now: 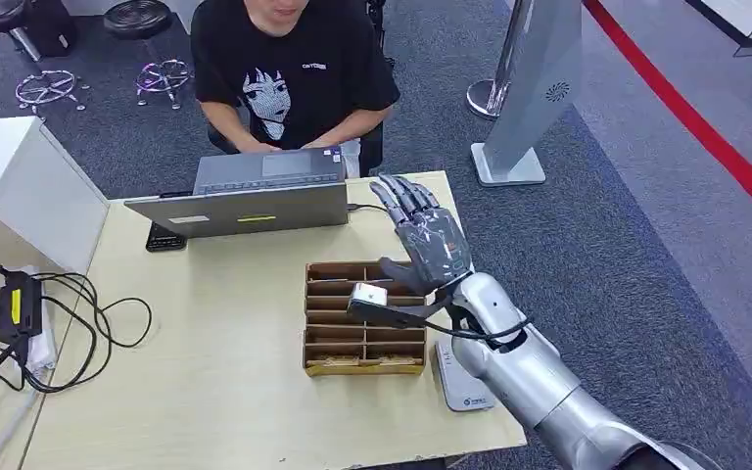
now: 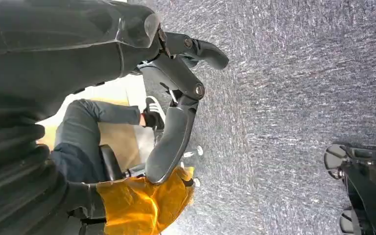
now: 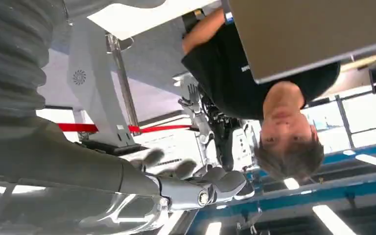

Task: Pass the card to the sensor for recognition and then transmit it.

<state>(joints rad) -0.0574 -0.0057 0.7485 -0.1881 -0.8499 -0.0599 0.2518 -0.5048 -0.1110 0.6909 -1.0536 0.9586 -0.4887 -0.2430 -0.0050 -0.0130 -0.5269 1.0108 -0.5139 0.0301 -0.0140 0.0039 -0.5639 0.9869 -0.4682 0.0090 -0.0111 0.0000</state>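
- Over the table's (image 1: 206, 392) right side, the right hand (image 1: 429, 240) is raised, fingers spread wide, holding nothing.
- No card can be made out; the sensor (image 1: 458, 380) lies flat beside the brown tray (image 1: 364, 318).
- The left hand (image 2: 176, 98) hangs over carpet, fingers loosely apart and empty.
- A person (image 1: 289, 69) sits at a laptop (image 1: 255, 196).

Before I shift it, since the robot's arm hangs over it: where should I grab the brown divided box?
Pinch the box by its upright outer wall on the robot's left, coming across the bare table. Your fingers fit over its open rim. The right hand overhangs the opposite side.
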